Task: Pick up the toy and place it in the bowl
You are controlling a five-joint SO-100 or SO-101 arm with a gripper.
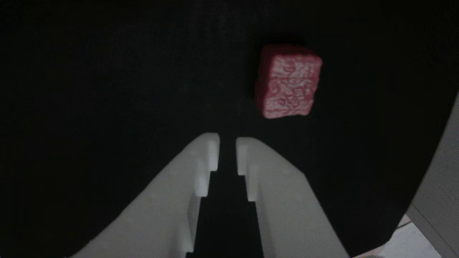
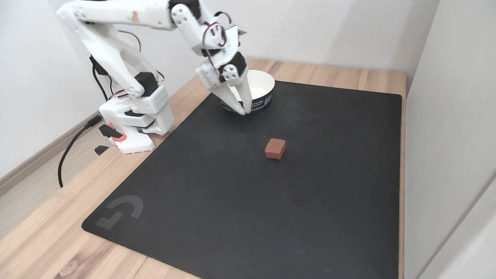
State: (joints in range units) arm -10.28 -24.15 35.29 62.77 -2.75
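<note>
Several steps lie ahead of us, first the reach. In the fixed view our arm [image 2: 116, 42] arches from upper left, its gripper [image 2: 245, 112] pointing down before the bowl [image 2: 267, 83], jaws nearly pressed together, holding nothing. The toy [image 2: 275, 148] sits right of centre on the mat [image 2: 232, 201]; we must spread them and descend.

White walls [image 2: 329, 31] behind & right of wood table [image 2: 46, 240] w/ black mat [image 2: 232, 217], even light
</note>
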